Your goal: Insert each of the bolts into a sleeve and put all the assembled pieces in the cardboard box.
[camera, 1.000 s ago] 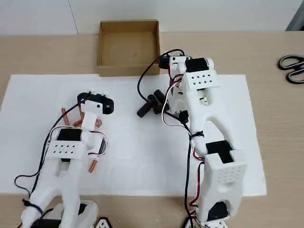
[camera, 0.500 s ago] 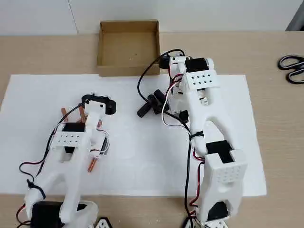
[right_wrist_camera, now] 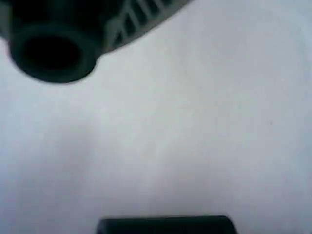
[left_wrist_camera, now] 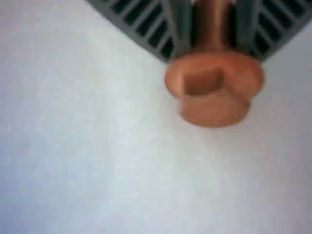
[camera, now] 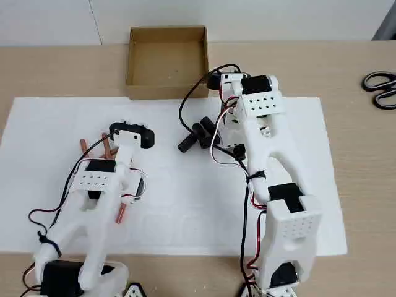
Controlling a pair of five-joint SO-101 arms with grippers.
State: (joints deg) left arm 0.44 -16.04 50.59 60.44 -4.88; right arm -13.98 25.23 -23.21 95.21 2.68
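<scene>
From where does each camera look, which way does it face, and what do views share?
High view: overhead, facing down on the left arm, right arm, brown cardboard box and white paper sheet.
Left wrist view: on the left arm, facing the sheet; left end effector shut on a copper-coloured bolt.
Right wrist view: likewise on the right arm; right end effector shut on a black tubular sleeve.
All share the sheet.

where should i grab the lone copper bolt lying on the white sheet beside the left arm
Take the lone bolt by the middle of its shank, coming straight down from above. It lies flat on the white sheet, apart from the other bolts, so both long sides look free. Close across its length, not along it. Which end is the head is too small to tell.
</scene>
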